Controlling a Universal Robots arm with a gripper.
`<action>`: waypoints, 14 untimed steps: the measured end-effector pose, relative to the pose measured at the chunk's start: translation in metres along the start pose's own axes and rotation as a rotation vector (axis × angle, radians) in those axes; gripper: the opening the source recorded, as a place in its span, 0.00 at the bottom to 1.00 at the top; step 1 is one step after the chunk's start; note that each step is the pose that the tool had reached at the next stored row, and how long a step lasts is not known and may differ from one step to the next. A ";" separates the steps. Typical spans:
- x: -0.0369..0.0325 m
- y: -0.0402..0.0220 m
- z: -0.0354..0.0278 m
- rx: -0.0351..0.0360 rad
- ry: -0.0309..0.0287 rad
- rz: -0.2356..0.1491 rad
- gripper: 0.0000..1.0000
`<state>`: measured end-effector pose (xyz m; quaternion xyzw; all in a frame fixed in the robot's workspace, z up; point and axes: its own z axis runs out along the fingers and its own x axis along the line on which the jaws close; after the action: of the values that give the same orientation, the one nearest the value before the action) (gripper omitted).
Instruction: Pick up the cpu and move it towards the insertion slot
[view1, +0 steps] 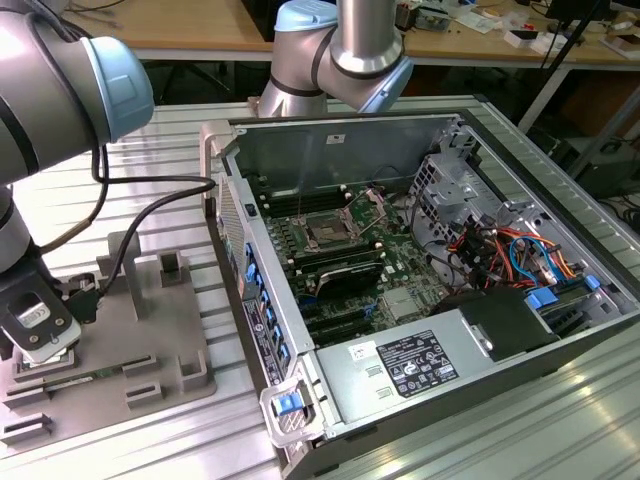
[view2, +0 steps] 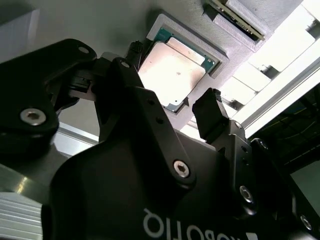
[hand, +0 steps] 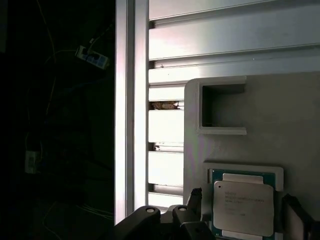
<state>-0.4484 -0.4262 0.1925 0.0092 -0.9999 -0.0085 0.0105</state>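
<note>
My gripper (view1: 40, 335) hangs low over the grey fixture plate (view1: 150, 340) at the exterior view's left, and its body hides what lies under it there. In both wrist views the cpu (hand: 243, 207) sits flat in its square recess in that plate. The jaws stand open, with one of the fingers (view2: 212, 117) on either side of the chip, clear of it. The picture's edge cuts off part of the cpu in the first wrist view. The insertion slot (view1: 328, 232) lies well apart, inside the open computer case (view1: 560, 345).
</note>
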 end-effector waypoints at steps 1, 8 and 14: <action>0.0000 0.0000 0.0006 0.0001 0.0001 0.000 0.69; -0.0001 -0.0001 0.0040 0.0004 0.0003 0.000 0.69; -0.0001 -0.0001 0.0052 0.0014 0.0001 0.000 0.69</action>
<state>-0.4484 -0.4262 0.1873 0.0092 -0.9999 -0.0078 0.0106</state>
